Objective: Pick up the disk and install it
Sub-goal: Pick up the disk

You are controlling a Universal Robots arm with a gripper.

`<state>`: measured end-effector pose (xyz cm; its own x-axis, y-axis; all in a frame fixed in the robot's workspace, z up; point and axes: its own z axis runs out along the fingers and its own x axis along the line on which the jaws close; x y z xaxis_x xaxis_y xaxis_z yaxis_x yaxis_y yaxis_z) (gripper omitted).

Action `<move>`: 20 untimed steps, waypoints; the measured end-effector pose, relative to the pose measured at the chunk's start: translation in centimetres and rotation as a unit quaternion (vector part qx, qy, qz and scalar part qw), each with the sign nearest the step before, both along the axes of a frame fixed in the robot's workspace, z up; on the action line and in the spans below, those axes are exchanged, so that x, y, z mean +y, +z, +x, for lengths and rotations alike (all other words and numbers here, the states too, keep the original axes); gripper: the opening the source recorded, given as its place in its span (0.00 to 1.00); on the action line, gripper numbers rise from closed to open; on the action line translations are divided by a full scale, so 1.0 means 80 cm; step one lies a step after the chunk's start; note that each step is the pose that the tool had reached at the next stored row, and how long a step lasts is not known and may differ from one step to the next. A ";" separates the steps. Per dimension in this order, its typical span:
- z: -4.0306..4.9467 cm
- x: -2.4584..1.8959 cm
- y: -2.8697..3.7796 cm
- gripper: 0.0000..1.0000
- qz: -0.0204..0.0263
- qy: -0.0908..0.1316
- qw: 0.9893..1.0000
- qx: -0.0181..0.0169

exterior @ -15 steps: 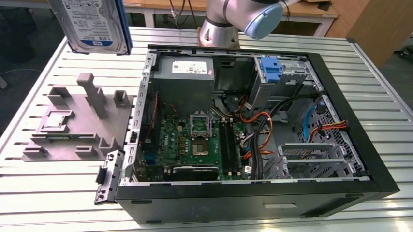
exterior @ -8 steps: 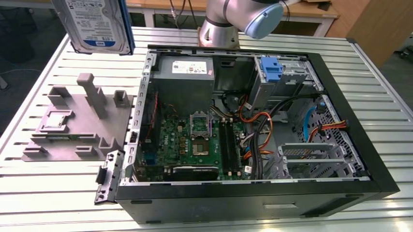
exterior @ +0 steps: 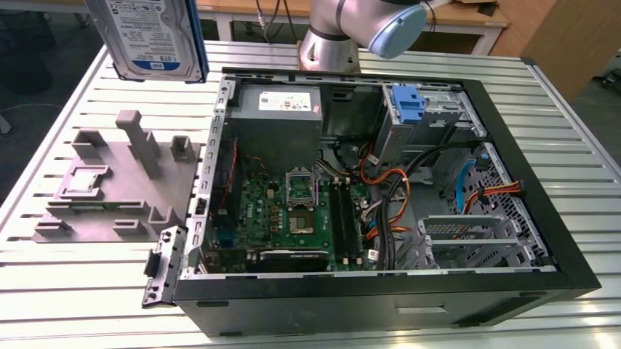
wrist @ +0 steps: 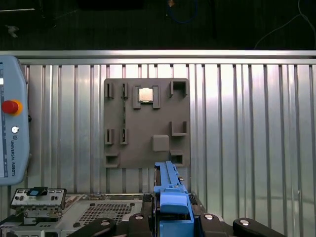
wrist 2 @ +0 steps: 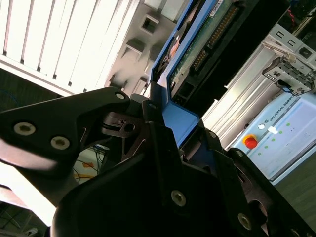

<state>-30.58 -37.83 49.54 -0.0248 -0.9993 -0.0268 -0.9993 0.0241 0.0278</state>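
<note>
The disk [exterior: 150, 36], a silver drive with a white-and-blue label in a blue carrier, hangs upright in the air at the exterior view's upper left, above the grey holder block [exterior: 116, 182]. In both wrist views my gripper [wrist: 172, 217] [wrist 2: 168, 118] is shut on the carrier's blue edge [wrist: 170, 197] [wrist 2: 180, 121]. The first wrist view looks straight down on the holder block [wrist: 146, 123], with the disk [wrist: 167, 177] seen edge-on over its near side. The disk's underside and connector [wrist 2: 202, 54] show in the second wrist view.
An open computer case [exterior: 572, 240] lies on the slatted metal table [exterior: 78, 291], to the block's right in the exterior view. A metal drive bay [exterior: 441, 109] with a fixed blue bracket [exterior: 409, 105] sits in its far corner. A teach pendant [wrist: 10, 128] lies nearby.
</note>
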 end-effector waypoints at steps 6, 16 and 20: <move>0.004 0.0000 0.0000 0.37 0.000 0.000 1.000 0.000; 0.005 0.0000 0.0000 0.37 0.000 0.000 1.000 0.000; 0.009 0.0000 0.0001 0.37 0.000 0.000 1.000 0.000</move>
<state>-29.89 -37.83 49.54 -0.0248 -0.9993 -0.0268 -0.9993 0.0240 0.0279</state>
